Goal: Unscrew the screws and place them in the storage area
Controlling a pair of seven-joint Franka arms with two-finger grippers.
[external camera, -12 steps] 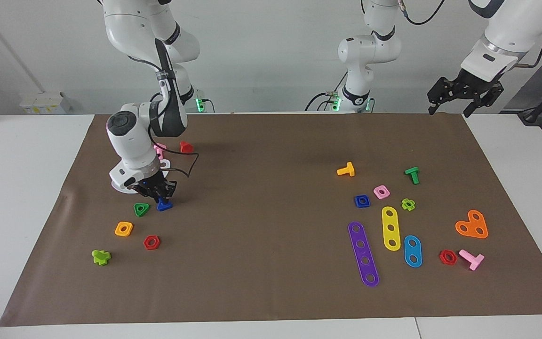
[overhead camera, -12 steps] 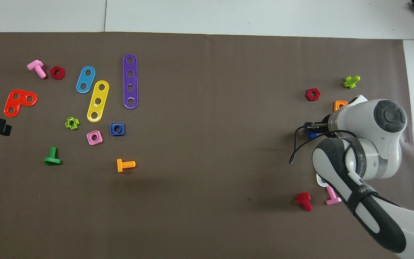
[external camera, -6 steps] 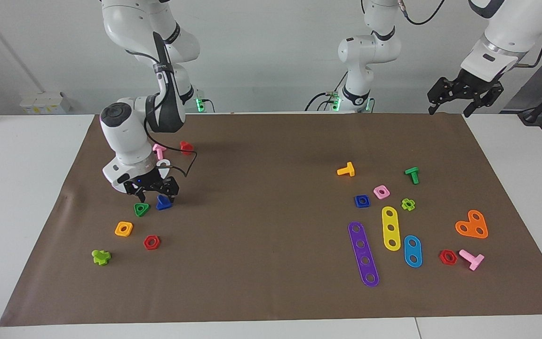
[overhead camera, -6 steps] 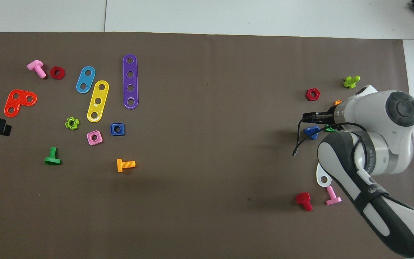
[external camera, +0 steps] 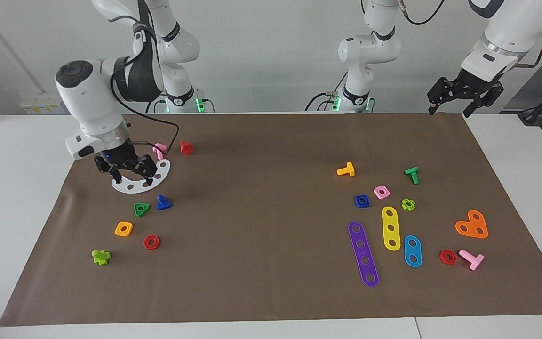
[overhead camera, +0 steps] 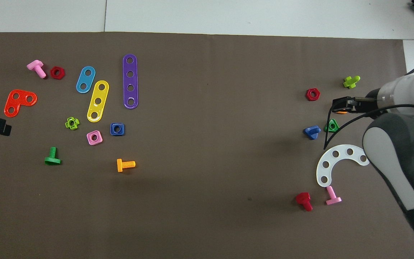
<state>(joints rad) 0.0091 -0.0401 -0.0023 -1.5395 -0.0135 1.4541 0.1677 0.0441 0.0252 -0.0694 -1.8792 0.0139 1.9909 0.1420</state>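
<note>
your right hand (external camera: 132,175) hangs open and empty above the blue bolt and green nut. blue bolt (external camera: 163,202) lies free on the mat (external camera: 271,282) beside the green nut (external camera: 141,209), blue nut (external camera: 361,201) toward the left arm's end. lift clear; left hand (external camera: 465,96) waits open.

Flat brown paper mat (external camera: 271,282): matt, smooth, faint creases near edge. White tabletop (external camera: 17,188): smooth, slight sheen. Dark blue triangular-headed plastic bolt (external camera: 163,202) and dark blue square plastic nut (external camera: 362,201): smooth, moulded, mildly glossy. White curved perforated plastic strip (overhead camera: 336,160): thin, smooth. Purple perforated plastic strip (external camera: 363,253): opaque, shiny. White robot arm shells (external camera: 87,101): glossy hard plastic, dark matt joint sections.
</note>
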